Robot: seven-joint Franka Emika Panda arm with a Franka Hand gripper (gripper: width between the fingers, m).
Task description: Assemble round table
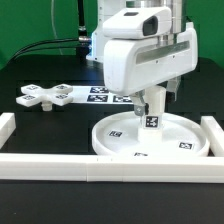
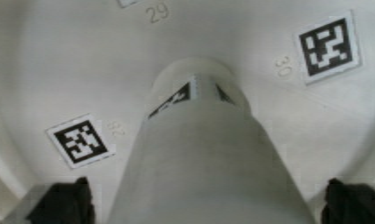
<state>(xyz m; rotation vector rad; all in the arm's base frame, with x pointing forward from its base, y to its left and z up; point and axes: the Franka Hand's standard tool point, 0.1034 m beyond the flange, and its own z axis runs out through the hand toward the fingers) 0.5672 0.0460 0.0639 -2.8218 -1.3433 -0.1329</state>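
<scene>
White leg (image 1: 151, 112) stands upright on the rimmed disc (image 1: 172, 132), square tags (image 2: 81, 142) on both; fingers (image 2: 65, 204) wide open either side of it.

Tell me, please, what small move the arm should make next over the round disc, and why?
Probably close the claw on the leg. The leg stands upright at the middle of the disc, and the open fingers sit on either side of it, apart from it, so a grip looks ready. Whether the leg is fully screwed in cannot be seen.
</scene>
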